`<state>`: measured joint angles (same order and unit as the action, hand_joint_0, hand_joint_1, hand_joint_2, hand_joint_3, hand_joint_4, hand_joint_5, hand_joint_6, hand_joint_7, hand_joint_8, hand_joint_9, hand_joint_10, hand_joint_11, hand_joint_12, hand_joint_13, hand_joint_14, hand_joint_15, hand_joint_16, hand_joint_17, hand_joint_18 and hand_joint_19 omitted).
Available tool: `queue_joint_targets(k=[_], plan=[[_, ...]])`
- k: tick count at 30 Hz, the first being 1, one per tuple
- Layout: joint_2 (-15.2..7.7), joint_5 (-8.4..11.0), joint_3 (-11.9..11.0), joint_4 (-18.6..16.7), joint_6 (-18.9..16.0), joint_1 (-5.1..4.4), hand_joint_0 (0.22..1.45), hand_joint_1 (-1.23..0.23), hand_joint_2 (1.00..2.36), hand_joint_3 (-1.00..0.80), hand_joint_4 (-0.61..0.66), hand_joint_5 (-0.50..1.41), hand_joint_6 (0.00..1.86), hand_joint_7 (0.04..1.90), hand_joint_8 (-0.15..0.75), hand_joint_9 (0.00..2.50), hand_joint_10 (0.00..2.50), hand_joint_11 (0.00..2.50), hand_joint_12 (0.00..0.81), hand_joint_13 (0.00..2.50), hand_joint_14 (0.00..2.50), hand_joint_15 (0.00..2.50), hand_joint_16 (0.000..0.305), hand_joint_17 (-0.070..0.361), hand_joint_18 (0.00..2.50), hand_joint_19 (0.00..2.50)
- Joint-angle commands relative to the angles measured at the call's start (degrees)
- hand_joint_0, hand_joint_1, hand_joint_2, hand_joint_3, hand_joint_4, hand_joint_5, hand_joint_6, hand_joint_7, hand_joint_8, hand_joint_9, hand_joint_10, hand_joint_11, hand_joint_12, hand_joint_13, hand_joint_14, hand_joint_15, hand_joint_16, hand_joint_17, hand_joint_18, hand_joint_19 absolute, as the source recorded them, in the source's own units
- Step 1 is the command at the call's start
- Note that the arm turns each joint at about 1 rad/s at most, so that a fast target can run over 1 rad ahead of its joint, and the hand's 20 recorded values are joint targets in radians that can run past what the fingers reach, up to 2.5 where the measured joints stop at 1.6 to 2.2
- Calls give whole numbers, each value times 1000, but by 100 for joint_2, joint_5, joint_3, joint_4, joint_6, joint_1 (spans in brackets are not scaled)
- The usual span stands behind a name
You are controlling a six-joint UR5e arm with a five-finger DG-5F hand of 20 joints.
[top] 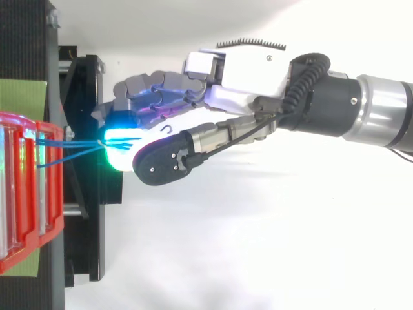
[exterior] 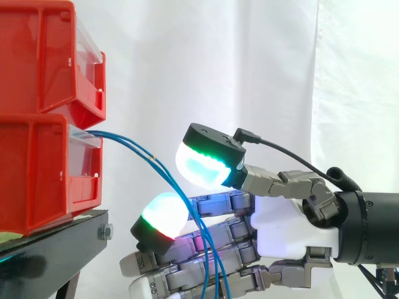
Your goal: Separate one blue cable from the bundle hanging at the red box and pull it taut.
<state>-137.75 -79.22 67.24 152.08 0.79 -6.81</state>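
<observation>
A bundle of thin blue cables comes out of the front of the lower red box and arcs down to the right. The strands fan out at the box and meet in the blue cables at the hand's fingers. My hand reaches in from the right, fingers towards the box. Its thumb pad glows green and cyan above, and one raised finger pad glows white and red below. The cables drop through the gap between these two pads and hang across the lower fingers. No pad is closed on a strand.
A second red box is stacked on the lower one. Both rest on a black stand whose edge lies just below and left of the fingers. A white curtain hangs behind. A green patch lies on the stand beside the boxes.
</observation>
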Motion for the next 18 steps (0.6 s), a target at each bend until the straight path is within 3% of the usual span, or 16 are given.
queue_joint_targets(k=[1,9,13,18], plan=[[2,-23,0,6,0,22,576,-590,1016,-323,161,-142,610,1288,288,429,0,0,309,539,5,118,43,96,380,434],[125,-23,0,129,9,57,556,-536,1010,-396,173,-143,633,1263,295,442,0,0,313,543,4,114,43,97,383,439],[257,-32,0,428,52,75,558,-515,1009,-410,172,-144,653,1233,296,445,0,0,313,543,5,114,43,97,386,432],[301,-32,0,524,79,92,572,-485,1010,-397,161,-148,688,1194,297,463,0,0,312,546,6,110,43,96,391,439]])
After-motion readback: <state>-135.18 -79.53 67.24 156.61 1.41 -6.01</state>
